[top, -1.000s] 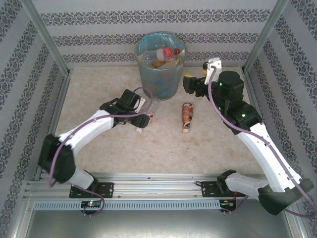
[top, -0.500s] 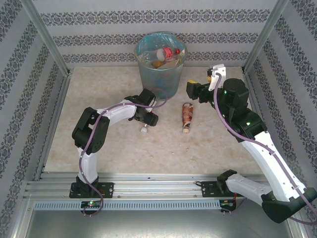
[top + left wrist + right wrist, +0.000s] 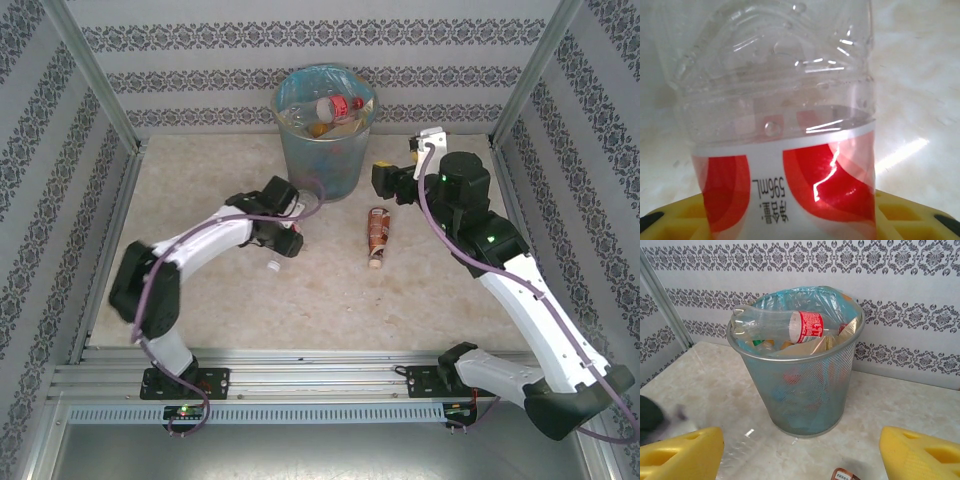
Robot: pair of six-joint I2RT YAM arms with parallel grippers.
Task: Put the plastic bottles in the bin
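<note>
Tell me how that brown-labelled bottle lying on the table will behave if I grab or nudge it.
The brown-labelled bottle lies on its side on the smooth table, so a sideways nudge would probably roll it. It is small and plastic, likely light, so it may skid away rather than stay put. Its round body could slip from a loose grip.

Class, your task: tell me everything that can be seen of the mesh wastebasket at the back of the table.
The wastebasket is round, grey metal mesh, tapering towards its base, lined with a light blue plastic bag that rises above its rim. It stands upright on the pale stone-look table, close to the patterned wall. It is heaped full: a clear red-labelled bottle lies sideways across the top.
</note>
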